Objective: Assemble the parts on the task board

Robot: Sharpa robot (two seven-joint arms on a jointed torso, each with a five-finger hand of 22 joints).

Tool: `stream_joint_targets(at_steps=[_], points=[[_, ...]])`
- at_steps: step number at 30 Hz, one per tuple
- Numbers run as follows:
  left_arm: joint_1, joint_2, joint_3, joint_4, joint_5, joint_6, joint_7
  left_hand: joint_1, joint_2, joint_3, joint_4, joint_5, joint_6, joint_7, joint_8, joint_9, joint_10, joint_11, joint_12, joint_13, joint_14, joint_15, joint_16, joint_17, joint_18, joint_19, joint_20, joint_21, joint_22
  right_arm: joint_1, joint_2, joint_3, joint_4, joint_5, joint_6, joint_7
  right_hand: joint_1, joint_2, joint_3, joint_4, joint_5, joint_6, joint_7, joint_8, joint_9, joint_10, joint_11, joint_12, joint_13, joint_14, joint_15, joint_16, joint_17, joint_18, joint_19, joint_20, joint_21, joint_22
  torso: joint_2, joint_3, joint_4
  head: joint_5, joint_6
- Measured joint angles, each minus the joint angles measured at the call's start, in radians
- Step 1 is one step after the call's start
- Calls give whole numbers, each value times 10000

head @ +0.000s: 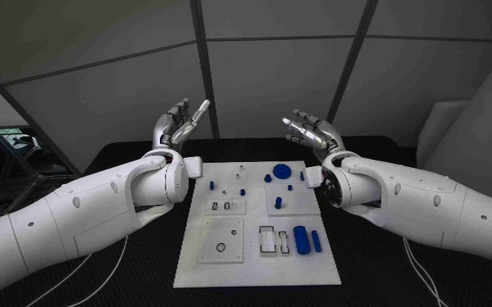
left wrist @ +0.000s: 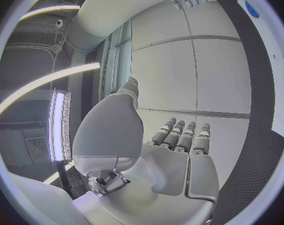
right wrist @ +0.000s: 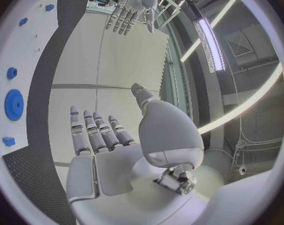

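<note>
Waiting to begin: we judge the assembly barely started, if at all, with both arms raised clear of the work.
Progress: on the task board (head: 257,264), most blue parts lie loose, among them a large cylinder (head: 301,238) and a slimmer peg (head: 317,241) near us at the right, and a gear (head: 282,171) at the far side.
Left to do: we cannot tell which small pegs already stand seated; the bigger pieces look unplaced.
Left robot hand (head: 180,124): fingers spread and upright, holding nothing, beyond the board's far left corner.
Right robot hand (head: 311,131): fingers apart, empty, beyond the far right corner.
Board's place: centred on the black desk (head: 380,271), between our arms, well apart from both hands.
</note>
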Motion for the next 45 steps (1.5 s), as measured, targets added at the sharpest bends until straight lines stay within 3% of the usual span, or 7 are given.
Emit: stream_joint_targets(at_steps=[11,16,22,25,26,34,45], points=[[-7,-315,-83,-103,137,425,143,909,767,666,31,42,1533,102,299,169,1898,618,359,193,2939,606,715,356,0,1941,345,1025,519,79,-141,43,-692,-2769,1043,-649,1394,-30,-174,-665,-614,3040,245,529,263,3409,-174,621,194,3293,-260,553,182,311,1690,40,674,272,16,-23,-2,-1,-84],[-7,-414,-113,17,149,650,148,1381,967,1121,-155,42,4852,452,1137,525,5902,727,1310,511,6722,175,1816,769,8,5723,277,2976,1375,84,-156,46,-759,-4697,1141,-926,1797,44,-92,-965,-648,4788,527,724,322,4929,-469,800,195,4787,-601,778,228,468,2536,-108,1118,406,73,-37,-2,41,-133],[-7,-704,-117,265,-155,980,104,1462,1048,1042,-509,41,6072,742,1394,531,7449,351,1692,513,8322,-271,2074,1039,615,7134,-63,3739,1620,207,-197,47,-786,-6610,1273,-1315,1977,15,205,-1262,-533,5995,706,724,320,6105,-760,800,195,6069,-956,929,298,623,3293,-360,1539,523,178,-47,7,64,-99],[-7,-855,-117,484,-405,1182,9,1517,1103,1038,-720,41,6322,840,1394,474,7834,240,1693,486,8827,-419,2128,1191,606,7528,-207,3966,1694,279,-204,48,-801,-7510,1364,-1573,1977,15,364,-1410,-457,6364,622,723,320,6524,-870,748,194,6569,-1100,971,343,623,3612,-477,1724,577,244,-53,27,64,-91],[-7,-910,-116,566,-463,1247,-27,1566,1152,1047,-782,41,6391,826,1394,456,7904,215,1693,475,8933,-449,2128,1230,47,7631,-245,4034,1719,318,-202,48,-810,-7787,1404,-1665,1999,-7,446,-1434,-437,6465,594,723,320,6635,-910,710,194,6734,-1155,1009,373,622,3696,-559,1796,602,282,-57,36,65,-83],[-7,-1463,-116,1424,-750,1686,-331,1616,1203,1081,-1032,40,6500,786,1325,400,8042,143,1594,434,9148,-536,2050,1369,703,7849,-352,4233,1791,655,-138,56,-808,-10087,2075,-2786,1951,-175,896,-1612,-381,7059,346,663,319,7406,-1226,497,205,8307,-1621,1391,755,621,4779,-1032,2613,948,580,-93,99,-3,-32],[-19,-1926,-116,2453,-957,2031,-573,1655,1163,971,-1197,39,6470,816,1160,366,7996,189,1342,406,9148,-536,1802,1418,690,7891,-365,4337,1827,933,137,59,-783,-12348,3046,-4129,1687,-808,1196,-1459,-341,7344,211,343,312,7450,-1425,265,212,9840,-2202,5315,3375,619,6281,-1898,5651,2676,1195,-149,190,-100,328]])
